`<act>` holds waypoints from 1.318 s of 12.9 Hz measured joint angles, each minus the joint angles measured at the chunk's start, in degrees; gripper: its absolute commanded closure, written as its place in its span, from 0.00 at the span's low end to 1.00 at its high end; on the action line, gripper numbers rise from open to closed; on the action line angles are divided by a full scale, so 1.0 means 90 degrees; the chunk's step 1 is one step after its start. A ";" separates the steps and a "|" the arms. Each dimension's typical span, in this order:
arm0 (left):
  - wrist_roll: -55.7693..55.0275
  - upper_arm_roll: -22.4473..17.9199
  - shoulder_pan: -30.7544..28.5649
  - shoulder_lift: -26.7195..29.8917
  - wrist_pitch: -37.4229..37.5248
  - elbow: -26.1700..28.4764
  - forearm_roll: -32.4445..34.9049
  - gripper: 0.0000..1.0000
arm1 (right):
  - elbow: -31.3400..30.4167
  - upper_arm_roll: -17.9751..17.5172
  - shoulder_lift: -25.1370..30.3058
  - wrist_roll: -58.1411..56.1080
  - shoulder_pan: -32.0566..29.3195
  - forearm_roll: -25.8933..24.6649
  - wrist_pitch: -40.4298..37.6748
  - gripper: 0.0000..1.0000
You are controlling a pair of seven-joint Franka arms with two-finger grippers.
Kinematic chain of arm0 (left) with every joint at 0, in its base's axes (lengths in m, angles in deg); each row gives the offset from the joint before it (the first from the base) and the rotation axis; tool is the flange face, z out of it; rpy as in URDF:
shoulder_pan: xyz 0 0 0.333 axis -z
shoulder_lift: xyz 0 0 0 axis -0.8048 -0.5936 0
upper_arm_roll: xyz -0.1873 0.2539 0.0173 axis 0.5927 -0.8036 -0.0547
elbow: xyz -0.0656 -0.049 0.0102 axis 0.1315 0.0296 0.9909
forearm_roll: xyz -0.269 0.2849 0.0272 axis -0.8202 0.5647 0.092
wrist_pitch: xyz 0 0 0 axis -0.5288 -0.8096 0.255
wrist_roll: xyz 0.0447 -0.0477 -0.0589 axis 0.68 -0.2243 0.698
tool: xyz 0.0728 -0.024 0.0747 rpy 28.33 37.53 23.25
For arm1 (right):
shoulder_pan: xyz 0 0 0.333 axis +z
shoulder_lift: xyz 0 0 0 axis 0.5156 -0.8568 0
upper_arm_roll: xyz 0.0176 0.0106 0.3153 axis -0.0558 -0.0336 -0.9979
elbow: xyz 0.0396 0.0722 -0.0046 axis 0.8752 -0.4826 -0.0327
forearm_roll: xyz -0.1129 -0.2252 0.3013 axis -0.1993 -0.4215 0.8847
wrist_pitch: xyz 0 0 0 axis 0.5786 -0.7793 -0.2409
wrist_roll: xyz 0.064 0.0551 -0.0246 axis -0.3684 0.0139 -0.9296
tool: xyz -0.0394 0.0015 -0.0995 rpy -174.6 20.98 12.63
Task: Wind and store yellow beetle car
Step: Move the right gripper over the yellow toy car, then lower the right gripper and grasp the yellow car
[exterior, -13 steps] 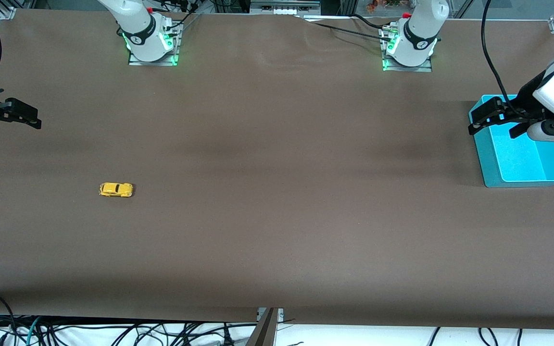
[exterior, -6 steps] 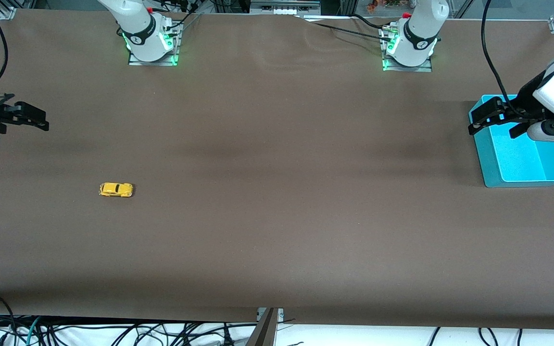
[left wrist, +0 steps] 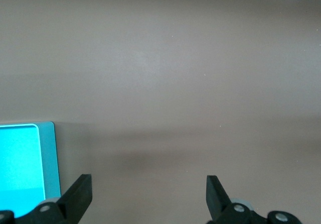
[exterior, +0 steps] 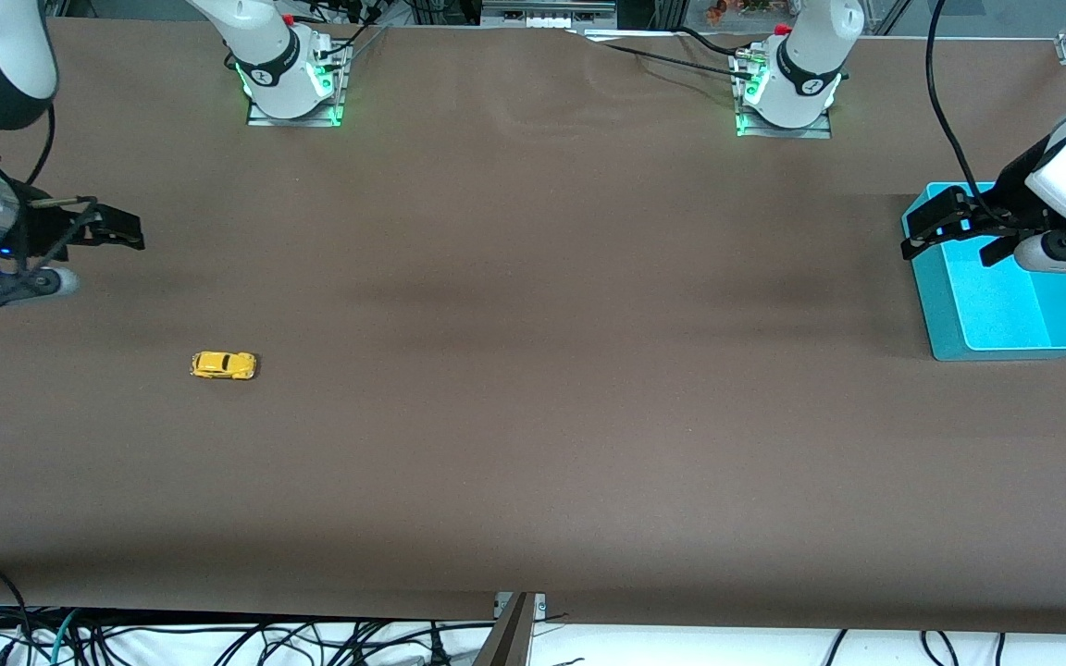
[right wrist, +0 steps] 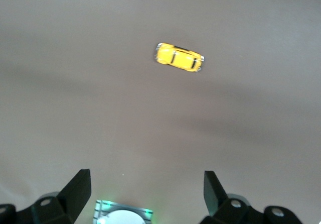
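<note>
Even overhead light, soft shadows, no harsh glare

Broad dim bands of shadow lay across the brown table [exterior: 533,416] in the front view, and green lamps glowed at both arm bases. The teal bin [exterior: 1005,305] looked vivid, nearly overexposed. Both wrist views were paler and washed out; the yellow beetle car [right wrist: 179,57] stayed fairly sharp.
</note>
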 measured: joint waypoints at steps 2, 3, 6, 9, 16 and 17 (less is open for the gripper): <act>0.0000 0.0000 0.0000 0.0000 0.0000 0.0000 0.0000 0.00 | 0.0000 0.0001 -0.0219 -0.0912 0.0043 -0.0005 0.0106 0.01; 0.0000 -0.0001 0.0000 0.0000 0.0000 0.0000 0.0000 0.00 | 0.0000 0.0008 -0.0343 -0.1381 0.0038 -0.0011 0.0212 0.01; 0.0000 0.0000 0.0000 0.0000 0.0000 0.0000 0.0000 0.00 | -0.0013 0.0035 -0.0728 -0.2570 0.0030 -0.0066 0.0567 0.01; 0.0000 -0.0001 0.0000 0.0000 0.0000 0.0000 0.0000 0.00 | -0.0220 0.0054 -0.1059 -0.3715 0.0026 -0.0071 0.1318 0.01; 0.0000 -0.0001 0.0000 0.0000 0.0000 -0.0001 0.0000 0.00 | -0.1435 0.0094 -0.1465 -0.5597 -0.0029 -0.0072 0.3449 0.01; 0.0000 -0.0001 0.0000 0.0000 0.0000 -0.0001 0.0000 0.00 | -0.1677 0.0096 -0.1473 -0.5754 -0.0035 -0.0072 0.3767 0.01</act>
